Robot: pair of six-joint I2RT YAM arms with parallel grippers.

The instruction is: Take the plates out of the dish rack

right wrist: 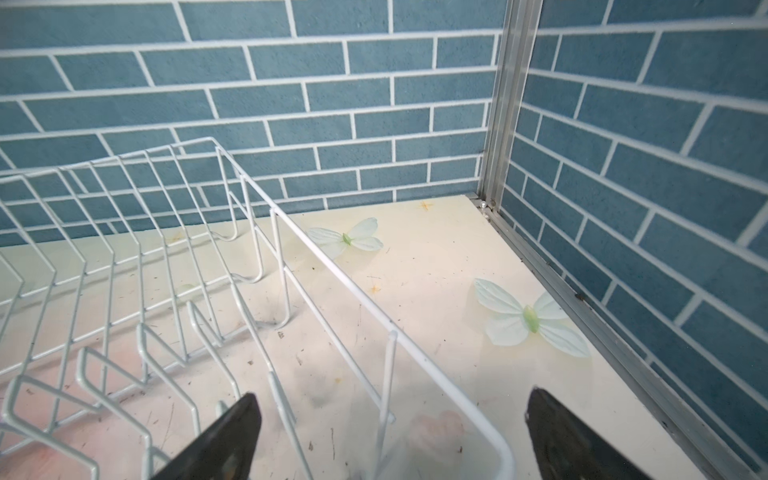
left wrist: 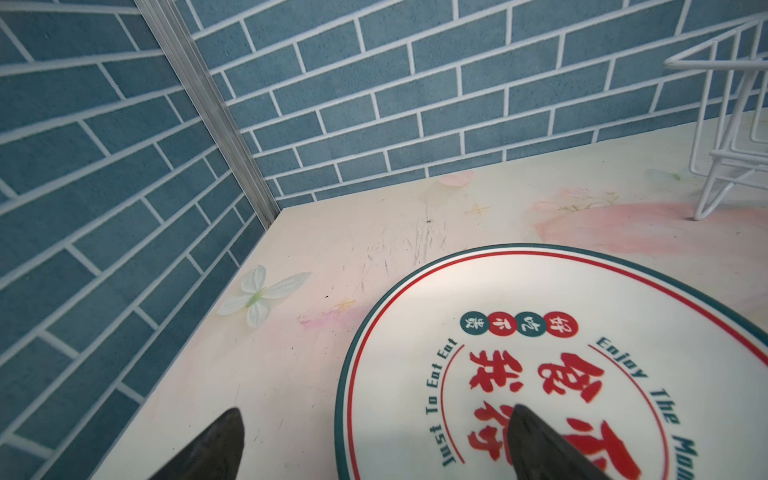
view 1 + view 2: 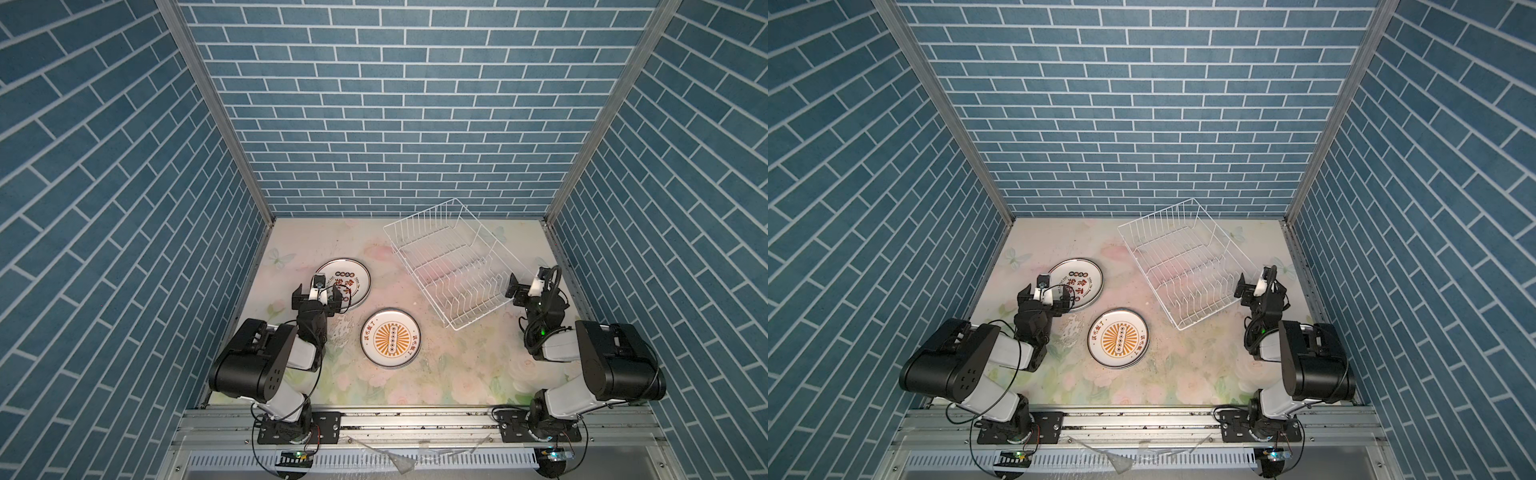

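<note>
Sunburst plate (image 3: 390, 337) lies face up on the worktop (image 3: 457, 374), just left of the rack's (image 3: 446, 266) near corner. Red-character plate (image 3: 353, 276) lies farther left. Left end effector (image 3: 316, 296) is spread over its edge. Right end effector (image 1: 390, 436) is spread, straddling the rack's right rim.

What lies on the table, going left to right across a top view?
Red-character plate → sunburst plate → rack.
</note>
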